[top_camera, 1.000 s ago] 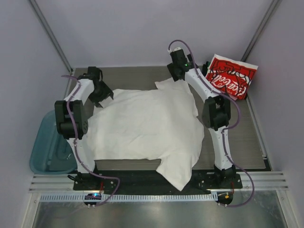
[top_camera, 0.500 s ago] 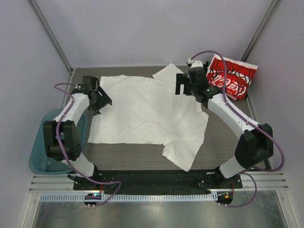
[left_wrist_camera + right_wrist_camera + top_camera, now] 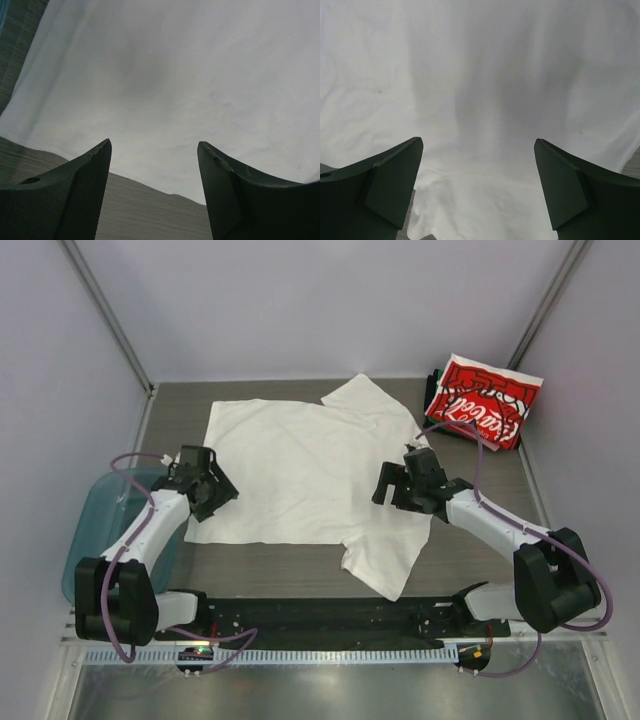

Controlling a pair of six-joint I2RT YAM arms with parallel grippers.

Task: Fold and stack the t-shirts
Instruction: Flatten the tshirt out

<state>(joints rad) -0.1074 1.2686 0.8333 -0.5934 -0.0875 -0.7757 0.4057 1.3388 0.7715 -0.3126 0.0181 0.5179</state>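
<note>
Drawn back nearward since earlier: left gripper (image 3: 218, 490) and right gripper (image 3: 386, 486), both agape, empty, over white tee (image 3: 300, 465). Tee spread flat on table (image 3: 490, 540); soft, light, limp — likely best pinched at corners.

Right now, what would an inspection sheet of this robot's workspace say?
Surface: grey wood-grain table, partly covered by cloth.
Job's things: white t-shirt spread flat, unfolded; red t-shirt with white lettering, folded, far right corner.
Clutter: teal bin beside the table's left edge.
End effectors: left end effector open at the white shirt's left edge; right end effector open over its right side.
Cables: purple cables loop along both arms.
Surroundings: pale walls; metal rail at near edge.
</note>
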